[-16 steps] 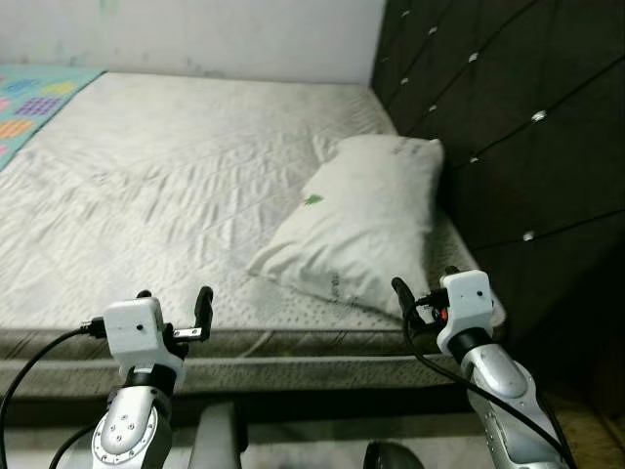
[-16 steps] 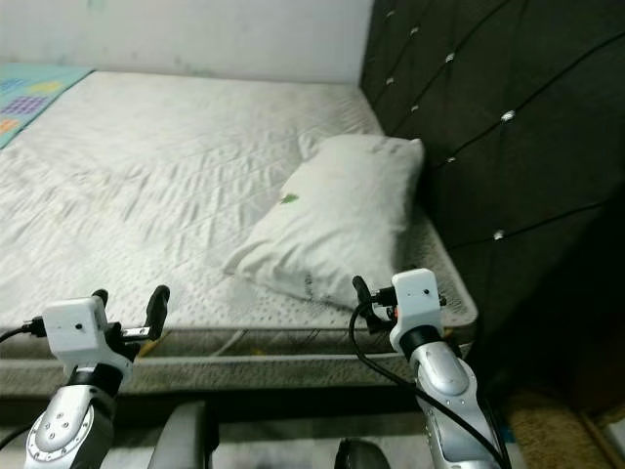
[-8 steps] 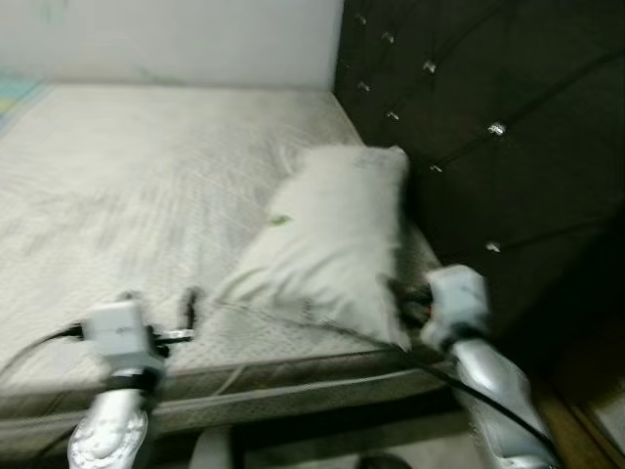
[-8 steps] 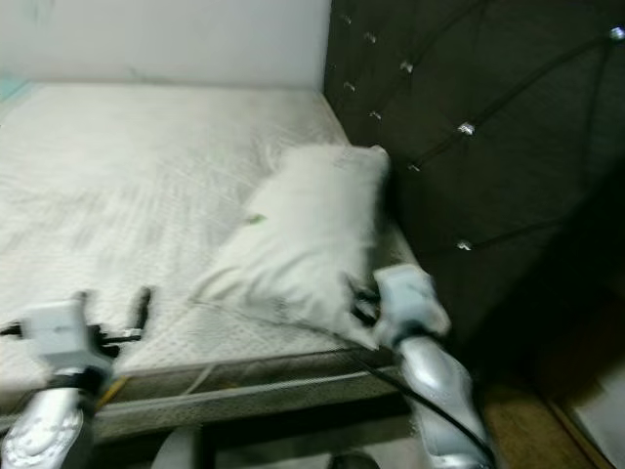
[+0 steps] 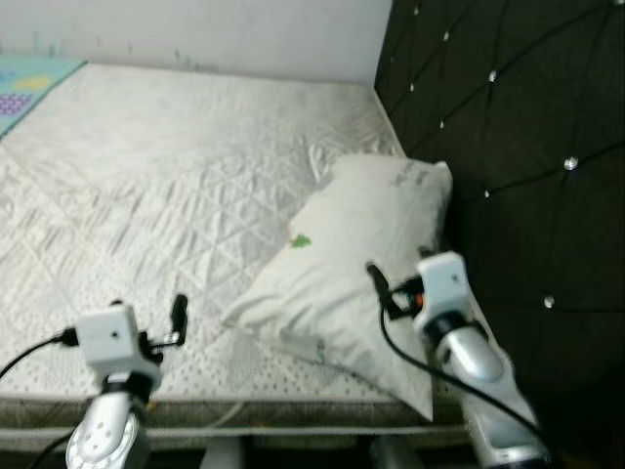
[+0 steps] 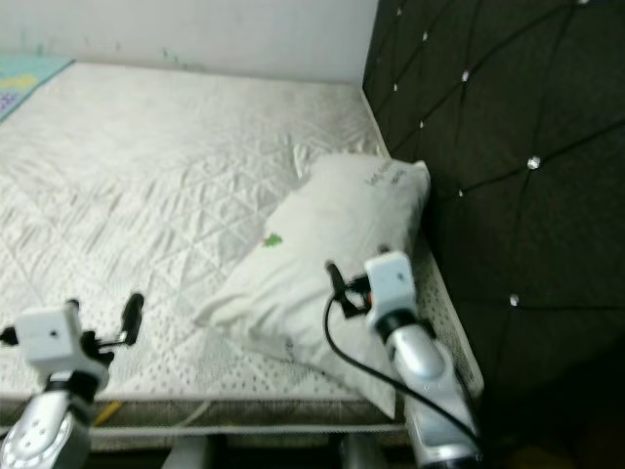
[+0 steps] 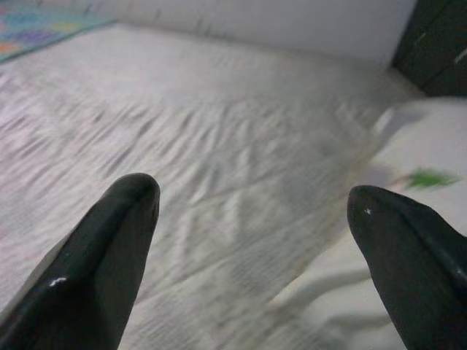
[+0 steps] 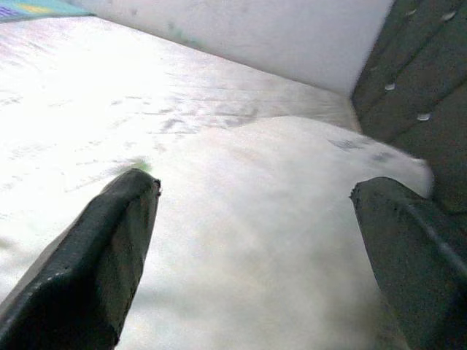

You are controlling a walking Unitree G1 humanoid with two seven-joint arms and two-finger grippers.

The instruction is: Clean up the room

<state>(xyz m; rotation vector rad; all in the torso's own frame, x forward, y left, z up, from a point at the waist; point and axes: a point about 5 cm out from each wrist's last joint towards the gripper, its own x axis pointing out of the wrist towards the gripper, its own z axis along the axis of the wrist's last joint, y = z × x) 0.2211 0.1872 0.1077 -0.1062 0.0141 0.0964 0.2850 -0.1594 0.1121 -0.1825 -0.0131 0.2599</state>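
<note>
you have one pillow [image 5: 352, 269] in front of you, white, lying slantwise on the bare quilted mattress [image 5: 166, 186], its far end close against the dark tufted headboard [image 5: 518, 147] and its near corner reaching toward the mattress edge. there is one mattress, one headboard, and one patch of colourful patterned cloth [image 5: 29, 83] at the far left corner by the white wall [image 5: 195, 29].

the pillow carries one small green mark [image 5: 300, 240] near its left edge, shaped like a leaf or sprig, and some grey print near its far end [image 5: 408, 176]; the print is too blurred to read. there is more dark print low on the near side [image 5: 317, 344], also unreadable. the headboard shows several shiny studs [image 5: 570, 163] set in the diamond tufting.

your right gripper [image 8: 255, 255] hangs just above the pillow, its two black fingers [image 8: 95, 255] spread wide apart with nothing between them; the wrist view looks level across the pillow's white cover toward the wall, with the headboard at the right. in the head view you see it over the near right part of the pillow [image 5: 376, 283].

your left gripper [image 7: 248, 248] is over the mattress, beside the pillow's near left corner, fingers [image 7: 102, 248] likewise released and wide, holding nothing. the green mark shows off to one side in that wrist view [image 7: 427, 177].
</note>
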